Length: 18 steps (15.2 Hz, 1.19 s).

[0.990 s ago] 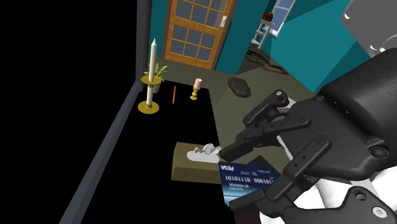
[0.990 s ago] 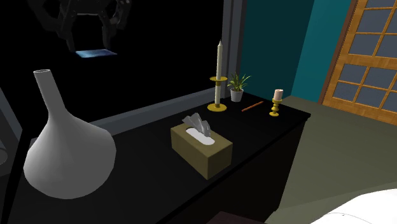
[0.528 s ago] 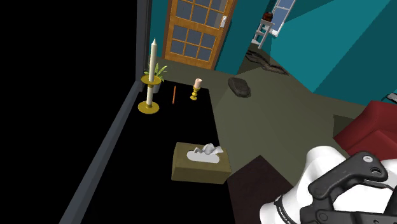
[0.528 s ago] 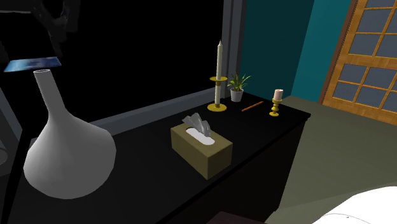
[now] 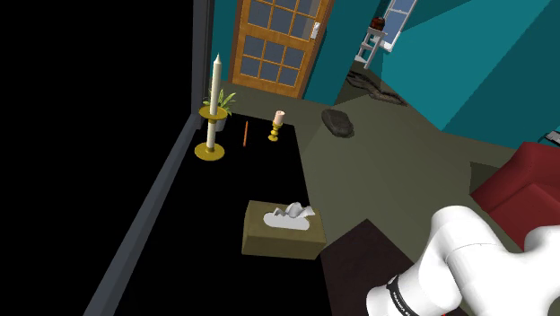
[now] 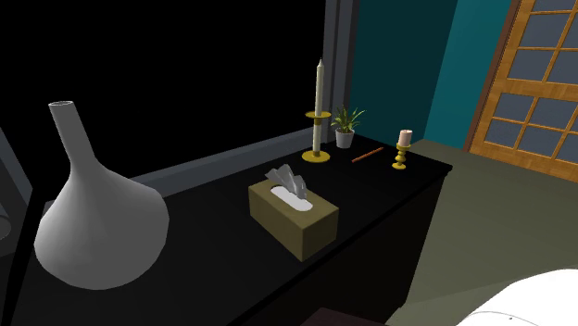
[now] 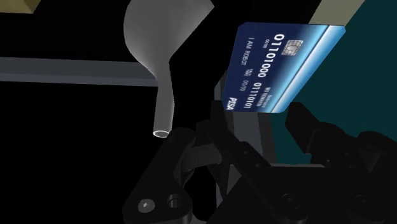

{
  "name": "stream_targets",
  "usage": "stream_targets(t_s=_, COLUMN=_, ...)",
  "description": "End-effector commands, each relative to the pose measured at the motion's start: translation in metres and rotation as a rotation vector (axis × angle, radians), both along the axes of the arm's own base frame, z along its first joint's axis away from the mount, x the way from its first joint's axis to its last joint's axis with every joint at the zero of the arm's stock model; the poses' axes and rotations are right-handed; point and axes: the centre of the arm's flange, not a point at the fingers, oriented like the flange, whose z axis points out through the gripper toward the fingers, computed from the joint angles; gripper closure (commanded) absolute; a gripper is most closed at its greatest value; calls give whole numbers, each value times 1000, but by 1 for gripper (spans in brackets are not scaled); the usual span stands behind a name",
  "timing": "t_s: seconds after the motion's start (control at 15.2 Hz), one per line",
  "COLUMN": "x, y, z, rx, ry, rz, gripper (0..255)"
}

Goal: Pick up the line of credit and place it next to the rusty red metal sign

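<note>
Blue on black: kept the credit card [image 7: 283, 67] pinched in the claw [image 7: 270, 118], near the neck of the pale vase [image 7: 164, 44]. Had swung out past ten o'clock of the second exterior view. Meant carrying under way, placing still ahead.

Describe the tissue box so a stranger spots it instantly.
Find the long black tabletop. Midway along it, between the grey-white vase and the tall candle, sits the tissue box. It alone is an olive block with white tissue poking from its top.
</note>
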Motion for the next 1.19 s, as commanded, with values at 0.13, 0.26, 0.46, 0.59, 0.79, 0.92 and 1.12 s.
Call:
stream_targets(t_s=0.13, x=-52, y=6, z=1, rx=0, ry=1, rz=-1, gripper=255)
stream_targets(t_s=0.26, x=-76, y=9, z=-4, rx=0, ry=1, rz=-1, gripper=255)
stream_targets(t_s=0.46, x=-76, y=9, z=-20, rx=0, ry=1, rz=-1, gripper=255)
stream_targets(t_s=0.59, x=-76, y=9, z=-31, rx=0, ry=1, rz=-1, gripper=255)
stream_targets(t_s=0.79, x=-76, y=9, z=-47, rx=0, ry=1, rz=-1, gripper=255)
stream_targets(t_s=0.92, x=-76, y=9, z=-57, rx=0, ry=1, rz=-1, gripper=255)
stream_targets(t_s=1.12, x=-76, y=9, z=-73, rx=0, ry=1, rz=-1, gripper=255)
